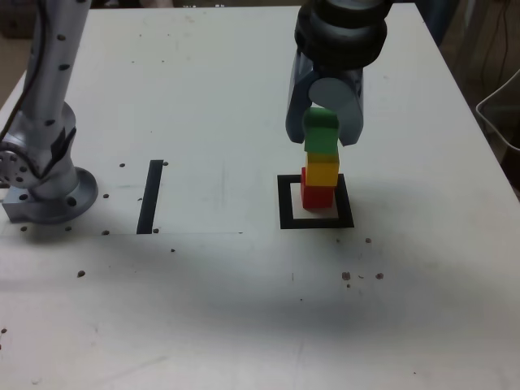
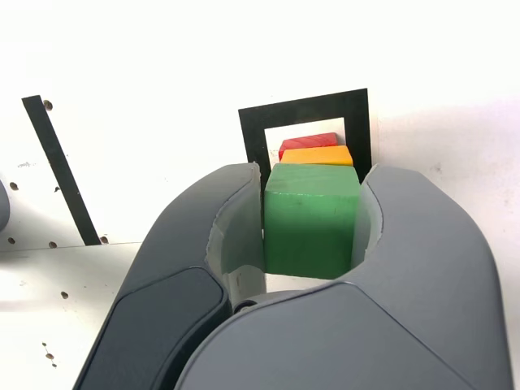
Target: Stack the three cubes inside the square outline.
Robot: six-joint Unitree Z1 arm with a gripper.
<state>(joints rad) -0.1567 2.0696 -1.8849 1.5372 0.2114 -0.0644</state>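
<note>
Inside the square outline (image 1: 285, 203) (image 2: 252, 130) stands a stack: the red cube (image 1: 315, 193) (image 2: 307, 143) at the base, the yellow cube (image 1: 322, 170) (image 2: 317, 154) on it, the green cube (image 1: 321, 134) (image 2: 312, 218) on top. My gripper (image 1: 322, 128) (image 2: 313, 215) hangs over the stack, shut on the green cube, one grey jaw pressed against each of its sides. In the exterior view the green cube seems to rest on the yellow one. In the wrist view it covers most of the two cubes below.
A straight black strip (image 1: 151, 196) (image 2: 61, 166) lies on the white table (image 1: 244, 301) toward the exterior view's left. The arm's grey base (image 1: 45, 183) stands at the far left edge. Small dark screw holes dot the tabletop.
</note>
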